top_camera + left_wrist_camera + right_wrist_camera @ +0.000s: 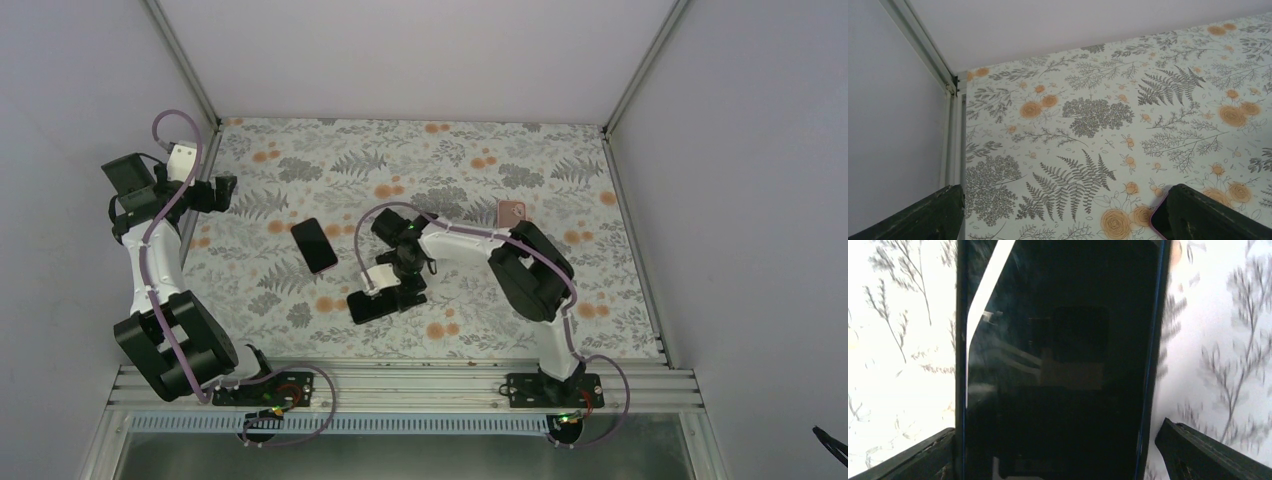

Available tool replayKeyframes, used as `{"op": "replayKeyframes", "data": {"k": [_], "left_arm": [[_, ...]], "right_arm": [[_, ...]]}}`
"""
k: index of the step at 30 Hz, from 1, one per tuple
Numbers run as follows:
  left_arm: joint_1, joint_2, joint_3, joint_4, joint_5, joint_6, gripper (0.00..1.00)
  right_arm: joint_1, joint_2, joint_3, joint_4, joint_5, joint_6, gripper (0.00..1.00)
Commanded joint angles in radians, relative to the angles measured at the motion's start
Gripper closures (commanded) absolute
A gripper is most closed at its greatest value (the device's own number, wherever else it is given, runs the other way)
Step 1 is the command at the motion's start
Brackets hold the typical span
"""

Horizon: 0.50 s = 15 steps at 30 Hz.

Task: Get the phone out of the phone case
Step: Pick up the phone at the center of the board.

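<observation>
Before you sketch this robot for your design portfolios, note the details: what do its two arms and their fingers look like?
The left arm and the right arm each have slim white links joined by chunky black joint housings. A pale purple cable loops loosely along each arm. The fingers are dark, blunt wedges with a slightly rough surface.

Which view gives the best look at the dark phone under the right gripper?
Right wrist: the phone fills the frame, blue rim visible. Top external shows it small, partly under the right gripper. Left wrist misses it.
</observation>
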Motion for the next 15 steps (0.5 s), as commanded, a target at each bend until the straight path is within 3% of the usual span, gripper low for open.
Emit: {"op": "replayKeyframes", "data": {"k": [1, 9, 15], "left_arm": [[0.004, 0.003, 0.004, 0.011, 0.045, -0.002, 0.0], [0.003, 0.011, 0.022, 0.008, 0.067, -0.02, 0.0], [0.003, 0.006, 0.017, 0.012, 0.078, -0.03, 0.0]], "right_arm": [[-0.065, -0.015, -0.113, -0.063, 0.074, 0.142, 0.0], [-0.088, -0.122, -0.251, -0.018, 0.082, 0.283, 0.0], [-0.088, -0.179, -0.315, 0.108, 0.107, 0.279, 0.0]]}}
